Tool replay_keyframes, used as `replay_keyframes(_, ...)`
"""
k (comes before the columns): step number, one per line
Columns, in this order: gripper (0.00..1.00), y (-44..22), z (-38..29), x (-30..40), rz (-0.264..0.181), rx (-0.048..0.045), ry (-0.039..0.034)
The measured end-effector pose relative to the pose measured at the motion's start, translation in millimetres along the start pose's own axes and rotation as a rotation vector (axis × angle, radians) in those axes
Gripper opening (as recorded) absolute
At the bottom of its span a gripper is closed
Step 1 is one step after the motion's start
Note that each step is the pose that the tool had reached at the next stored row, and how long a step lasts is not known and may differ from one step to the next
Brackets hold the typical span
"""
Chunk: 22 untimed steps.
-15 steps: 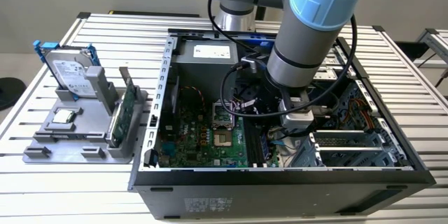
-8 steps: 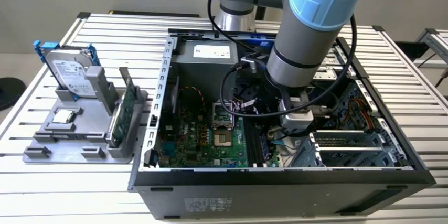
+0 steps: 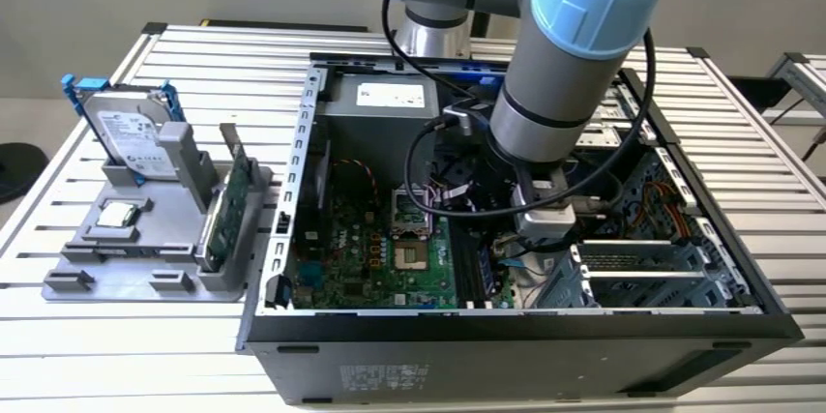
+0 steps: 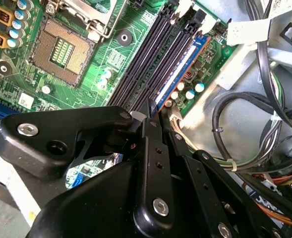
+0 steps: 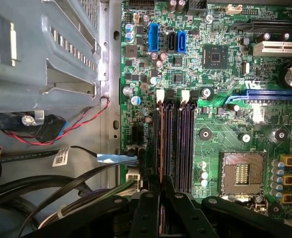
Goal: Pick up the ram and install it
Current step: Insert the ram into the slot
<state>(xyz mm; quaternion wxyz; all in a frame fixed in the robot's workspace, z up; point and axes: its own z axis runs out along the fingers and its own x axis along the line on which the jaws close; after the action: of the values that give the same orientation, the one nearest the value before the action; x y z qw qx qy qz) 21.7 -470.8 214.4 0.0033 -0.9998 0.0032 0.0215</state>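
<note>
Arm reaching steeply down, hand [image 4: 155,116] low, fingers pinched together (tips nearly touching).

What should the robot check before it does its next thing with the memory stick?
1. Pincer shut on the ram: ok, its fingers meet on the thin stick in both wrist views.
2. Ram lined up with the memory slots: ok, it runs lengthwise along the outermost slot.
3. White latch at that slot's end open: cannot tell.
4. Ram pressed fully down: cannot tell.
5. Cables away from the slots: ok, they lie beside the board, apart from the slots.
</note>
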Motion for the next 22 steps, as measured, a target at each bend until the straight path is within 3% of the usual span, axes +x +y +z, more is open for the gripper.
replay_keyframes(11, 0.0, -0.3, 1.1, 0.1, 0.0, 0.0038, 0.0002)
replay_keyframes(12, 1.0, -0.2, 1.0, 0.1, 0.0, 0.003, 0.0001)
replay_keyframes(18, 1.0, 0.0, 0.8, 0.1, 0.0, 0.0017, 0.0)
replay_keyframes(22, 1.0, -0.1, -12.7, -0.5, 0.0, 0.0017, 0.0001)
